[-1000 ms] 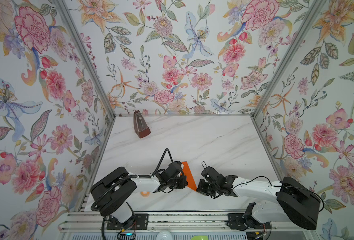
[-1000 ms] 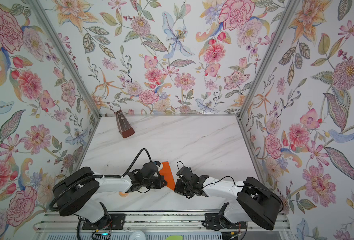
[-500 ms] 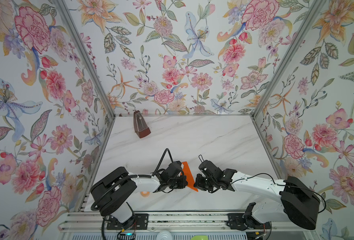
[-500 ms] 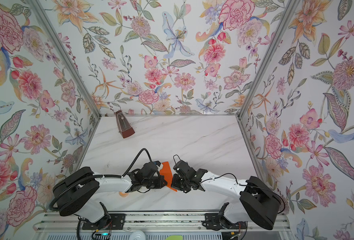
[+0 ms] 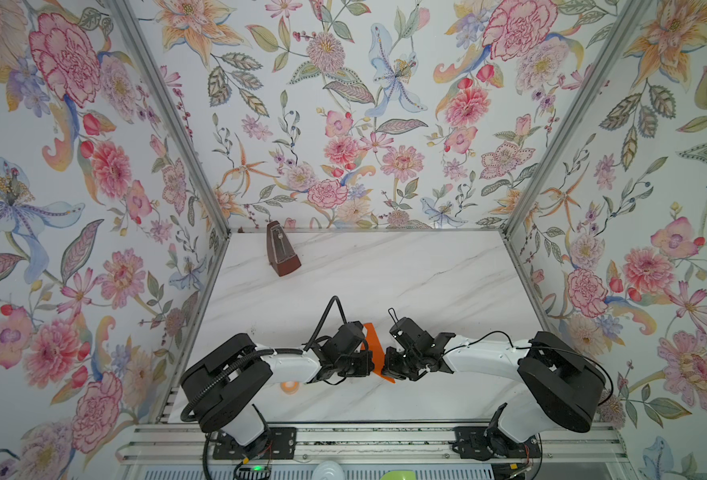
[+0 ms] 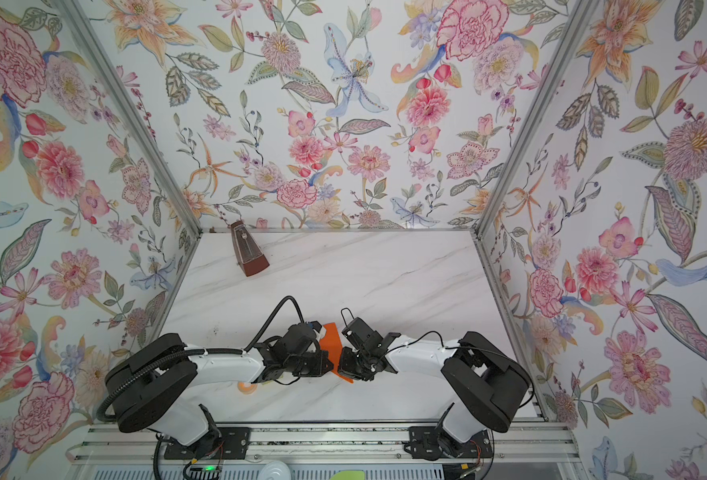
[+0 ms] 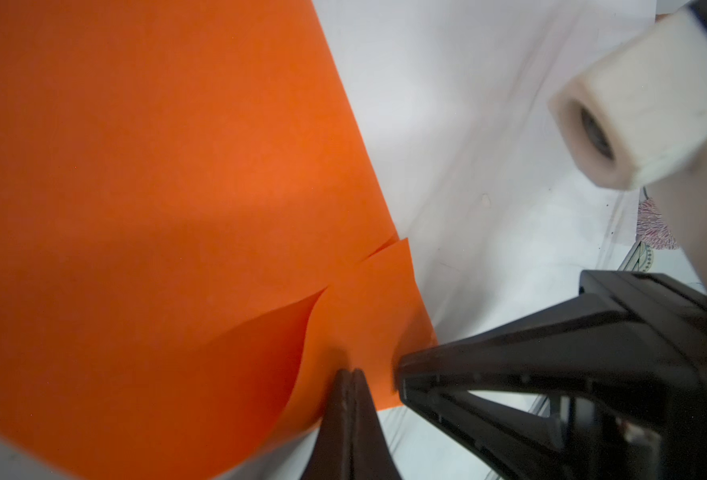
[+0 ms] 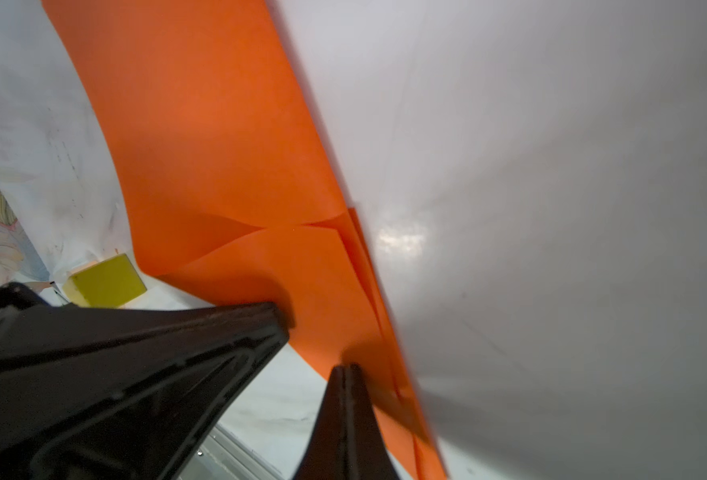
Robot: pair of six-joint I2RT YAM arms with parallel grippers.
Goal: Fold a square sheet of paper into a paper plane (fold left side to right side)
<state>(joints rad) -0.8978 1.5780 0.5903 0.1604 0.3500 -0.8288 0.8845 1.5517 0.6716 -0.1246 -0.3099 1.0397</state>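
The orange paper (image 5: pixel 371 332) lies folded into a narrow, layered shape near the front middle of the desk (image 5: pixel 406 274), between the two arms. The left fingers (image 7: pixel 337 415) are clenched with nothing visibly between them, their tips resting on the paper near its edge. The right fingers (image 8: pixel 333 407) are likewise clenched, tips against the layered edge. The paper looks light, thin and limp, with flaps that lift, so it probably needs pinning flat and taking by a loose edge.
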